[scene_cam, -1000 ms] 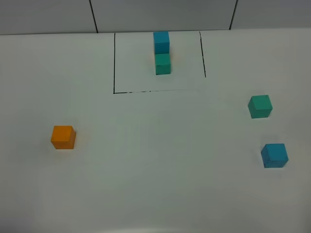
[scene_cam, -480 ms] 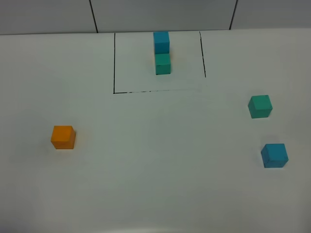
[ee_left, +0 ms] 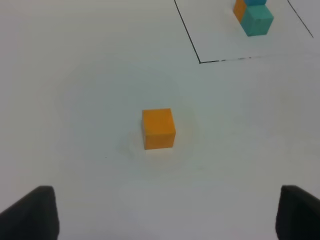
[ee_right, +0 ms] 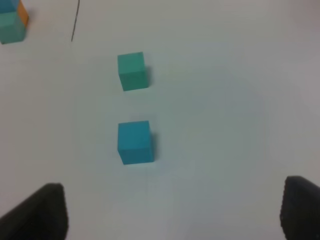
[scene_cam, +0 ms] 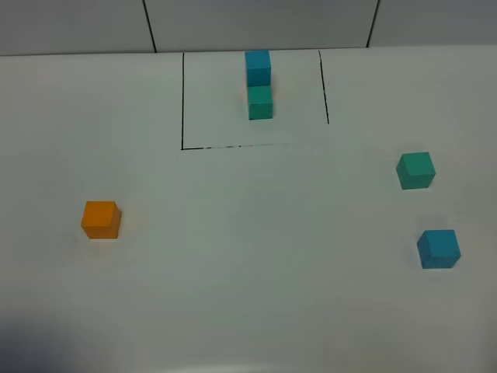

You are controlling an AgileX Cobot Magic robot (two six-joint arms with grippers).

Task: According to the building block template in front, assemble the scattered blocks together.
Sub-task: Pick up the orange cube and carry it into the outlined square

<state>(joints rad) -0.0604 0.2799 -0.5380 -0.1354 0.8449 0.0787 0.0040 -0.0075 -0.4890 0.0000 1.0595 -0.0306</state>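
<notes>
Fingers [ee_left: 30, 215] spread wide on the left gripper [ee_left: 165, 220], nothing between them. The right gripper [ee_right: 172, 215] is the same, fingers apart and empty.

Now the white table [scene_cam: 233, 311]: at its far side the black drawn rectangle [scene_cam: 182, 101] frames the template of three blocks, orange, blue and teal-green, with teal-green nearest the robot.

Down to the loose ones. The orange cube [scene_cam: 101, 219] sits alone on the left, ahead of the left gripper. On the right lie the teal-green cube [scene_cam: 415, 169] and blue cube [scene_cam: 439, 249], near each other but apart, blue closer to the right gripper.
</notes>
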